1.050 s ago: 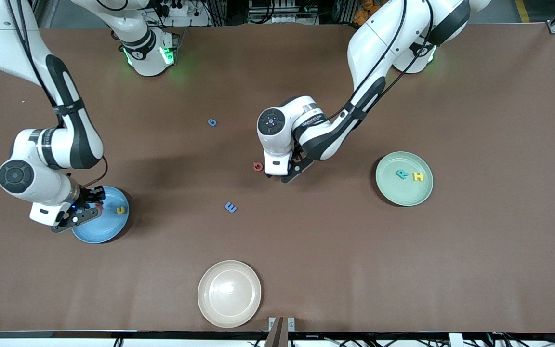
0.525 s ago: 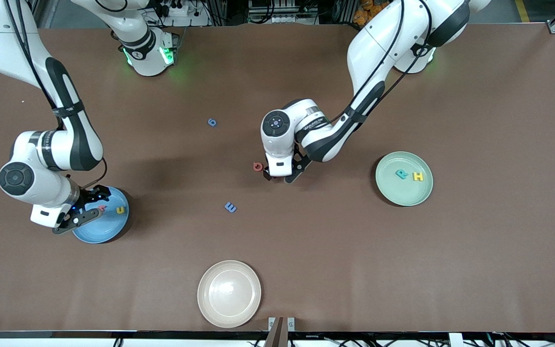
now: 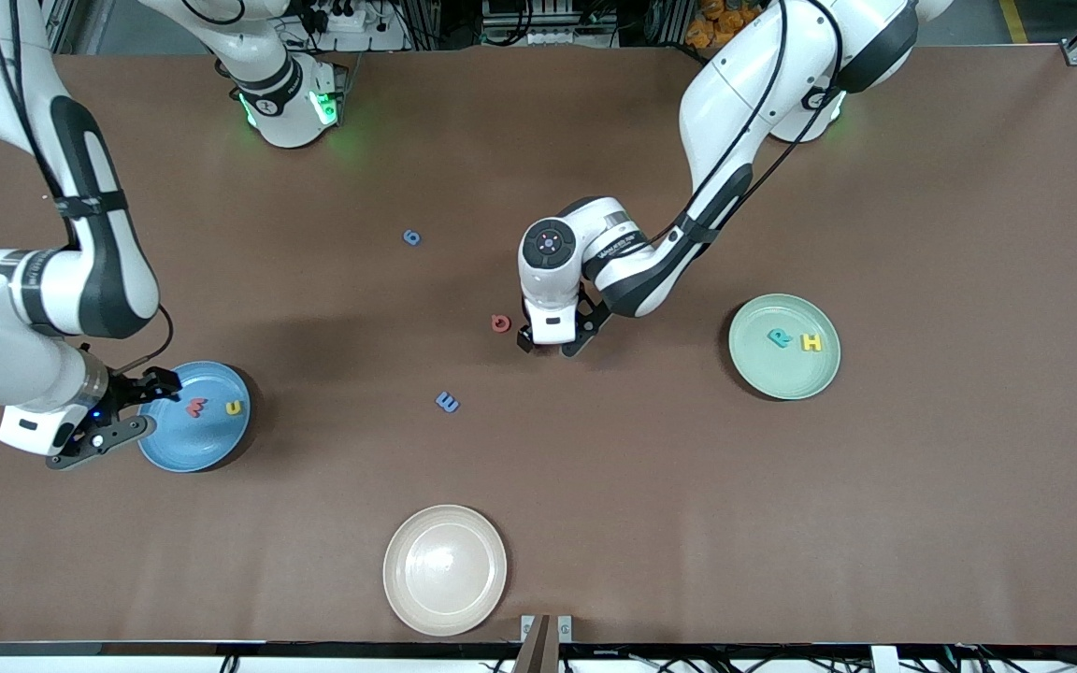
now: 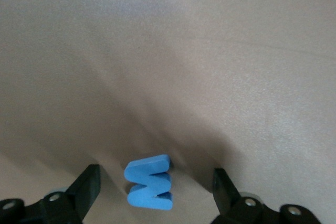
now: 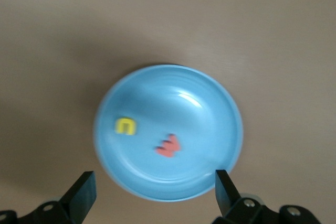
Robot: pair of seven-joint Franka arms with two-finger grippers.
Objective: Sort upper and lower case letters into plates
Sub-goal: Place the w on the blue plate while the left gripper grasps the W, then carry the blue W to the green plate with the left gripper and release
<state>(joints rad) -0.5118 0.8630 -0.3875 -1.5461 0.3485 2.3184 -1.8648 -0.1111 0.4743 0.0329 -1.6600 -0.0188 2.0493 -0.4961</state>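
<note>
While the brown table (image 3: pixel 922 523) carried three dishes, only two counted for the sorting: the sky blue plate (image 3: pixel 174 449) toward the right arm's end and the mint green plate (image 3: pixel 786 379) toward the left arm's end, with a cream plate (image 3: pixel 445 570) nearest the front camera lying bare. On the blue plate sat a salmon red w (image 3: pixel 195 407) beside a yellow u (image 3: pixel 234 407), and on the green one a teal R (image 3: pixel 780 337) beside a yellow H (image 3: pixel 811 342). The right claw (image 3: pixel 113 411) hung at the blue plate's rim with its fingers apart and nothing in them. The left claw (image 3: pixel 552 341) was low over the middle of the table, fingers spread wide on either side of a blue W (image 4: pixel 149 182), which lay flat between them and was not yet gripped; this looked like the step in hand. To do it well, the claw should probably come straight down with the letter centred, so that both fingers meet its sides together and it does not skid or twist. A red a (image 3: pixel 499 322) lay just beside that claw, so the closing finger had to stay clear of it. A blue E (image 3: pixel 447 402) lay nearer the front camera and a small blue letter (image 3: pixel 412 237) farther from it, both on the table and unsorted.
</note>
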